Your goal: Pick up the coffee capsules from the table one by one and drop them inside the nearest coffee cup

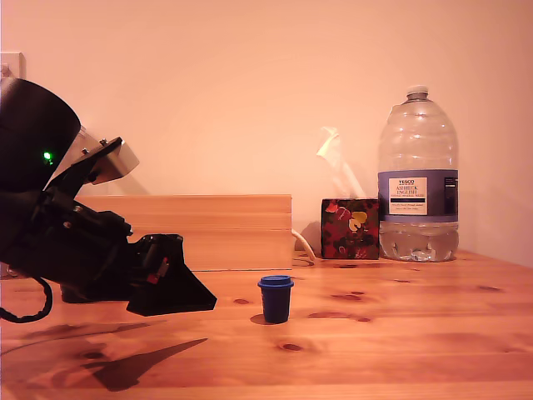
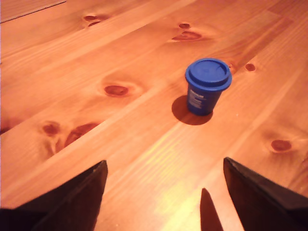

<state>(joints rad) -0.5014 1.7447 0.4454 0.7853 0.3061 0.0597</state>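
At the exterior view's left the gripper [image 1: 187,296] hung just above the table [image 1: 400,333], fingers [image 2: 72,202] spread wide and empty. Right of it, apart, the capsule [image 1: 276,298] stood upright, seemingly rim up. Behind stood a box [image 1: 208,229], tissue box [image 1: 350,227] and bottle [image 1: 418,179].

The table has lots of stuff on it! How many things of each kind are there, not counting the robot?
Blue coffee capsule: 1
Water bottle: 1
Floral tissue box: 1
Pale wooden box: 1
Dark coffee cup: 1
Total: 5 things on the table. The coffee cup shows only partly, behind the gripper in the exterior view.
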